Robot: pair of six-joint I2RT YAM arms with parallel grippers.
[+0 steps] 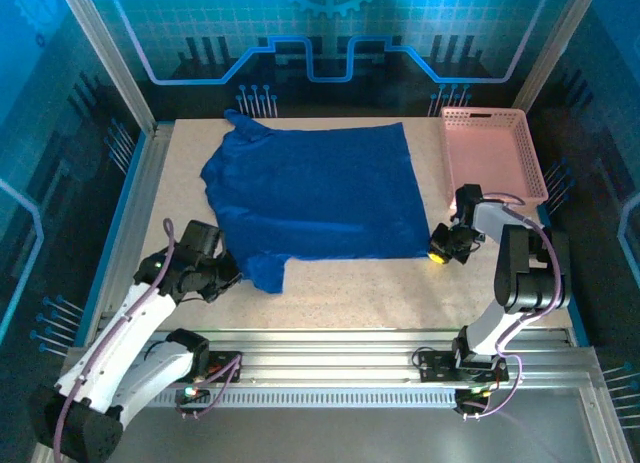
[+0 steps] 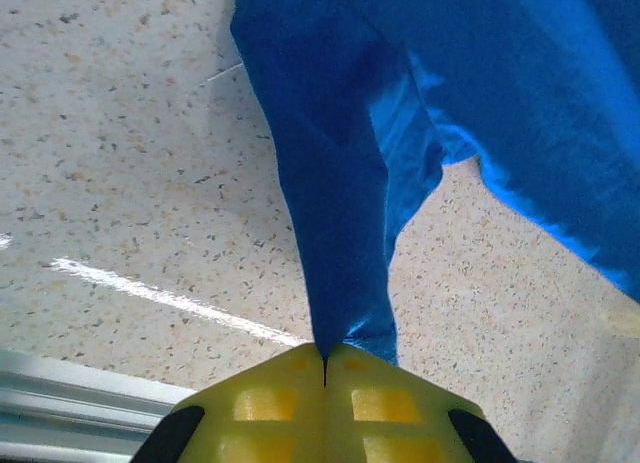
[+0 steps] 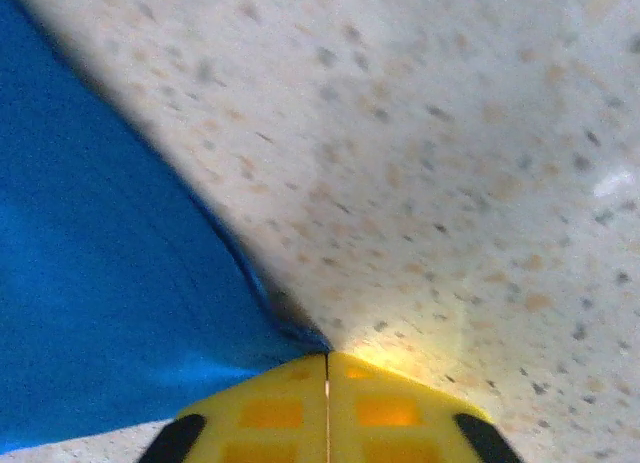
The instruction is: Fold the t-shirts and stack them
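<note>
The royal-blue cotton t-shirt lies spread on the bench beside the pink plastic lattice basket. My right fingers clench a corner near the basket, my left fingers the near-left sleeve. I'd lift both evenly.

Royal-blue cotton t-shirt lies spread flat. Left gripper at its near-left sleeve, right gripper at near-right corner. Pink plastic lattice basket to its right.

t-shirt: was royal blue, plain on the side showing
bench: was beige with dark speckles
basket: was pink, lattice-patterned
left pincer: was yellow
right pincer: was yellow
</note>
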